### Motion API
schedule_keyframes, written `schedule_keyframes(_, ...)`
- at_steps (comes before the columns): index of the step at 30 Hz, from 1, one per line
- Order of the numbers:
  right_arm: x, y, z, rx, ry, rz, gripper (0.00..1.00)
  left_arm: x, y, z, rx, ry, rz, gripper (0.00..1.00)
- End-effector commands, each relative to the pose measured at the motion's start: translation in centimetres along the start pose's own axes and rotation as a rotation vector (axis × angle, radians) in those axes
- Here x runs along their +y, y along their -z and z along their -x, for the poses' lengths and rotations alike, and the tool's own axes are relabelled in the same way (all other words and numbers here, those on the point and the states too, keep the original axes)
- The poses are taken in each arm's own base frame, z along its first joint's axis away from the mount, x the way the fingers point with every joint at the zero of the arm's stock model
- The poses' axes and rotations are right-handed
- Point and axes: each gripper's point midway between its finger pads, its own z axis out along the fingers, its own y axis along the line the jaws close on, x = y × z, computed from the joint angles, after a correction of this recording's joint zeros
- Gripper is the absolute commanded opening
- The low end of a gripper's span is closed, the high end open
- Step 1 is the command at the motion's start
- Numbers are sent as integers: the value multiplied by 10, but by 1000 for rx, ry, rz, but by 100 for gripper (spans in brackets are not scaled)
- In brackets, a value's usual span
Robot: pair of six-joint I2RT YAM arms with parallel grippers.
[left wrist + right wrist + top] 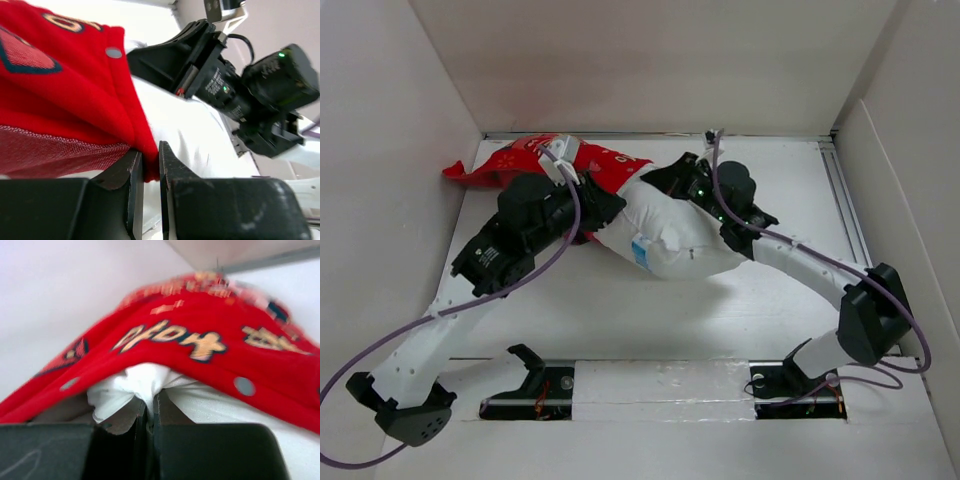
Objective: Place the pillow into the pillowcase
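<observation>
Likely robotics lab cell: white table [720, 320], plain white wall panels [650, 60] on three sides.

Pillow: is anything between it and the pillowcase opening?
Nothing visible. The pillow already has one end under the pillowcase edge; only the arms' own jaws, pinching each fabric, sit at the opening.

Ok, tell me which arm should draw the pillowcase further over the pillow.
Probably left. The left gripper is shut on the pillowcase edge, ready to pull; the right gripper pinches the pillow, steadying it.
</observation>
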Motion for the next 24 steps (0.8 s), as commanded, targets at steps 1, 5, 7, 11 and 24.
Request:
schedule_keyframes(1,76,39,126,-347,0,236,0,-63,60,48,-121,-27,-222,0)
schedule_keyframes(5,84,84,163,-499,-64,312,0,-62,79,55,-144,-38,-212,0)
schedule_keyframes(7,79,92,158,-518,-89,318,0,-63,73,51,-117,-48,-212,0)
schedule_keyframes(11,82,91,142,-534,-128,330,0,-73,51,39,-38,-54,-267,0)
schedule_keyframes(24,56,-7,-26,-235,-153,232,0,-122,57,53,-85,-56,-534,0)
